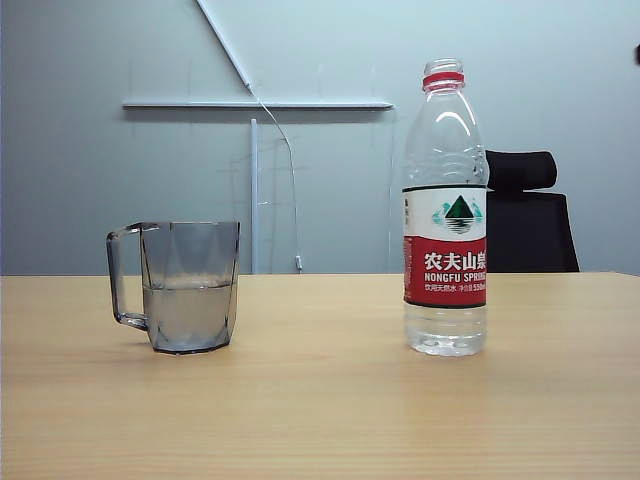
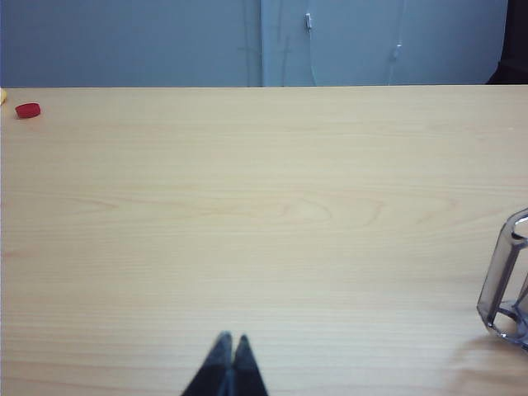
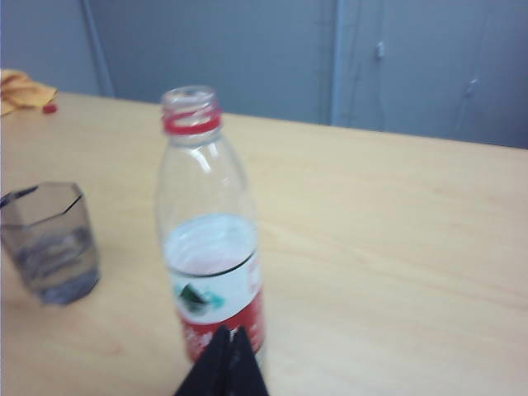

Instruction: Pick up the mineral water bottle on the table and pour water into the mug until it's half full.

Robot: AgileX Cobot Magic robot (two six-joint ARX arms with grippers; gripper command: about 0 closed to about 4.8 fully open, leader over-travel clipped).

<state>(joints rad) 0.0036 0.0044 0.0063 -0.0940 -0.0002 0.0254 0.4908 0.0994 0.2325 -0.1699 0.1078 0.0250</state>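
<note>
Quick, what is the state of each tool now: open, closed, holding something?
Left tool: closed, holding nothing, above the bare table.
Right tool: closed, holding nothing, near the mineral water bottle.

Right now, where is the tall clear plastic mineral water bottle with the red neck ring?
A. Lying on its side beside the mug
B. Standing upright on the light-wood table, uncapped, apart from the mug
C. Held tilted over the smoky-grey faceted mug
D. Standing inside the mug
B: the tall clear plastic mineral water bottle stands upright on the light-wood table, neck open, well apart from the smoky-grey faceted mug; the shut right end effector is off it.
</note>
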